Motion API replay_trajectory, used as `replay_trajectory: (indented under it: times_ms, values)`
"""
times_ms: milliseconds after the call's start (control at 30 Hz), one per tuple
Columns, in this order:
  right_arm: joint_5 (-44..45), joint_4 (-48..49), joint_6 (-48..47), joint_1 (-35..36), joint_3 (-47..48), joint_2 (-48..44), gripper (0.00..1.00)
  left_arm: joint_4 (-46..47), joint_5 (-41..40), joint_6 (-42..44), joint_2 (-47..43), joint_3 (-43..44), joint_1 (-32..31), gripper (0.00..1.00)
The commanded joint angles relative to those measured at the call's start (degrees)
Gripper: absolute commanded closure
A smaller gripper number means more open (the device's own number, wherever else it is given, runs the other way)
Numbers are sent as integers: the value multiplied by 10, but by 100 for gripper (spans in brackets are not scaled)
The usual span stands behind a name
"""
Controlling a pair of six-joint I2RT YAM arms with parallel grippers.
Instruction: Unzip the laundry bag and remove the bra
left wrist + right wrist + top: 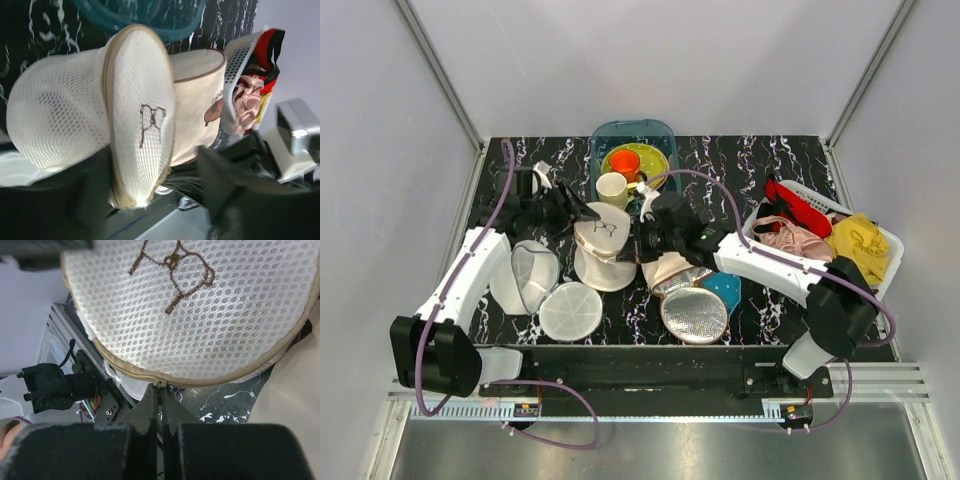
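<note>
Opening the zip is the step I am on. My right claw (160, 390) is pressed together on the little zip pull (159, 384), at the bottom edge of the laundry bag (603, 235). That bag is in the middle of the top view, tipped up off the table (750, 160), with its bra drawing facing up. My left claw (578, 212) sits around the bag's rim from the left. It is not squeezing.

The zip looks shut, so nothing is out yet. I can see the bra; it is in the basket at right. Next I should drag the pull along the rim while the other claw keeps the bag from sliding.

I count:
- two claws
- one bag with a drawing
- one plain round mesh bag (570, 311) at lower left
- one cream bag (670, 270)
- one basket (817, 198) at right
- one mug (612, 188)
- one orange cup (625, 162)
</note>
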Motion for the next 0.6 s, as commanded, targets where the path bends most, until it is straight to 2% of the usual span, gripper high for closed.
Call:
replay_trajectory:
  times_ms: [0, 133, 300, 400, 433, 567]
  values:
    - [-8, 36, 16, 8, 26, 18, 100, -58, -35, 67, -13, 130, -7, 22]
    - [-19, 55, 29, 8, 43, 48, 100, -110, -40, 83, -28, 176, -7, 1]
    - [-3, 49, 28, -3, 56, 57, 100, -144, -82, 90, -85, 179, -7, 1]
    - [-8, 48, 27, -5, 57, 64, 100, -138, -94, 57, -115, 131, -13, 1]
    - [-8, 46, 26, -5, 58, 67, 100, -111, -85, 40, -135, 85, -18, 1]
    - [-7, 42, 28, -5, 67, 69, 100, -75, -97, 15, -151, -6, -40, 1]
